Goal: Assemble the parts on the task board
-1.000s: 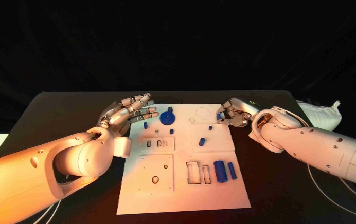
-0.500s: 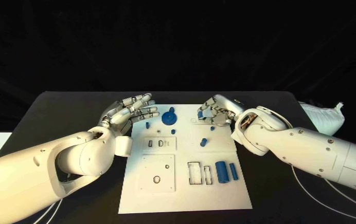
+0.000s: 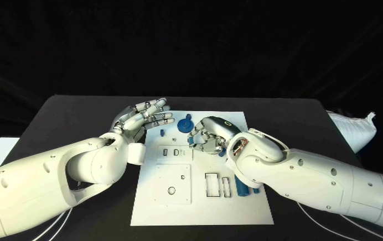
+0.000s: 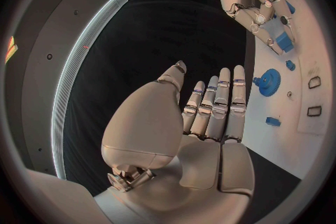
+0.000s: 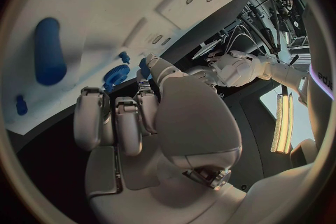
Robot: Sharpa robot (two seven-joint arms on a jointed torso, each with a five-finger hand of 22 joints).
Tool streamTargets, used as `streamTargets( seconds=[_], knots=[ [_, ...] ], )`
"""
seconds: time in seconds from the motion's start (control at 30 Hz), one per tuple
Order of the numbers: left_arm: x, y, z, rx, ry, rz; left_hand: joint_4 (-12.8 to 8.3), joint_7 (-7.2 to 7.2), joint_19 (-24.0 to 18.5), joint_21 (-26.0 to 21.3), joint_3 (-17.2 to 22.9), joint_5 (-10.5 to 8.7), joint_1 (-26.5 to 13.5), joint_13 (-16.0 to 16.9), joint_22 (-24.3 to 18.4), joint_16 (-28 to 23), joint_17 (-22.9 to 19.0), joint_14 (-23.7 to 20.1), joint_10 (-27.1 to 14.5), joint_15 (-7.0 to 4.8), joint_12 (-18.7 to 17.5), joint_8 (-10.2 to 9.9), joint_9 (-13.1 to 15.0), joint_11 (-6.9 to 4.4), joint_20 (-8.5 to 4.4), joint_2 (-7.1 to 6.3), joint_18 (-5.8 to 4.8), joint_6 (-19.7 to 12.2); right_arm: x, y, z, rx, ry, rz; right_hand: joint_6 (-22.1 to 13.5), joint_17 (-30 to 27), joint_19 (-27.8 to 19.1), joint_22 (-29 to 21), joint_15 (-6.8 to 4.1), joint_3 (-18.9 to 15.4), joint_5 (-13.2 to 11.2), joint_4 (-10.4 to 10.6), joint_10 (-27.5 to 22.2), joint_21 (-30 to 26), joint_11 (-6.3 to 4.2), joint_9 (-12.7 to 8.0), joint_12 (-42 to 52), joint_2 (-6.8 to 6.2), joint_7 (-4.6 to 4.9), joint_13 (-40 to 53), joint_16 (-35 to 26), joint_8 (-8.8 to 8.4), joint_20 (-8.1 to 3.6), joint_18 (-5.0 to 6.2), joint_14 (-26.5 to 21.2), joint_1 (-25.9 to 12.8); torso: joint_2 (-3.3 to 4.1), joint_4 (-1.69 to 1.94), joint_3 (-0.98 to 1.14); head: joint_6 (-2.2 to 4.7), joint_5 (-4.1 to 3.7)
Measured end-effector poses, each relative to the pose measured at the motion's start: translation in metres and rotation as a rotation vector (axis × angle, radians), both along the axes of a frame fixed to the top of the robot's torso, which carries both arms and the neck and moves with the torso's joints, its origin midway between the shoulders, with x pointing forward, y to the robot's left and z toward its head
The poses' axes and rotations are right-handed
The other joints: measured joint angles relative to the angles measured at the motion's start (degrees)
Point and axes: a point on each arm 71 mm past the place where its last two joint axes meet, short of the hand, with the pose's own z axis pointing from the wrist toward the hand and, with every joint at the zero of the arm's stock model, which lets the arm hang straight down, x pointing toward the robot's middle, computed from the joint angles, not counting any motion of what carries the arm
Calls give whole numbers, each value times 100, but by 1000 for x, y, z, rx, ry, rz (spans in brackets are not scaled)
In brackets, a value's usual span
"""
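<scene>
The white task board (image 3: 200, 197) lies in the middle of the black table. A blue gear (image 3: 185, 125) stands near its far edge, also seen as the gear (image 4: 266, 81). My left hand (image 3: 144, 118) hovers open at the board's far left corner, fingers straight and spread. My right hand (image 3: 209, 136) hangs over the board just right of the gear with its fingers curled in. It pinches a small blue part (image 4: 282, 42) at its fingertips, the same blue part (image 5: 143, 69). A long blue cylinder (image 5: 49, 50) lies on the board.
Small blue pegs (image 4: 273, 121) stand by the gear. Rectangular slots (image 3: 209, 186) and a square panel (image 3: 171, 184) mark the board's near half. My right forearm (image 3: 303, 174) covers the board's right side. A white bag (image 3: 355, 127) lies at the table's right edge.
My right hand has moved left from the board's far right corner to beside the gear, carrying the small blue part. My left hand has stayed in place.
</scene>
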Motion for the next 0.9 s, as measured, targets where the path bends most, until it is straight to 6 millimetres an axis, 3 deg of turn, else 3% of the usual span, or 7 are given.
streamTargets(
  seconds=[0.47, 0.9],
  knots=[
    [0, -1, 0, 0, 0, -1, 0, 0, 0, 0, 0, 0, 0, 0, 0, 0, 0, 0, 0, 0, 0, 0, 0, 0, 0, 0, 0, 0, -10, 31, -12, -63, 24, 31, -10, 4, -30, -24, 1, -1, -13, 0, -20, -23, 20, 0, 0, 16, -11, 0, 0, -43, -11, 0, 0, -16, 9, -10, 2, -24, 90],
    [1, -1, 0, 0, 0, 0, 0, 0, 0, 0, 0, 0, 0, 0, 1, 0, 0, 0, 0, 0, 0, 0, 0, 0, 0, 0, 0, 0, -9, 37, -18, -97, 32, 32, -19, 3, -31, -49, 1, -2, 4, 0, -20, -28, 21, 1, -31, 37, -23, 74, 0, -76, -9, 0, 0, -37, 7, -9, 3, -65, 131]
  ],
)
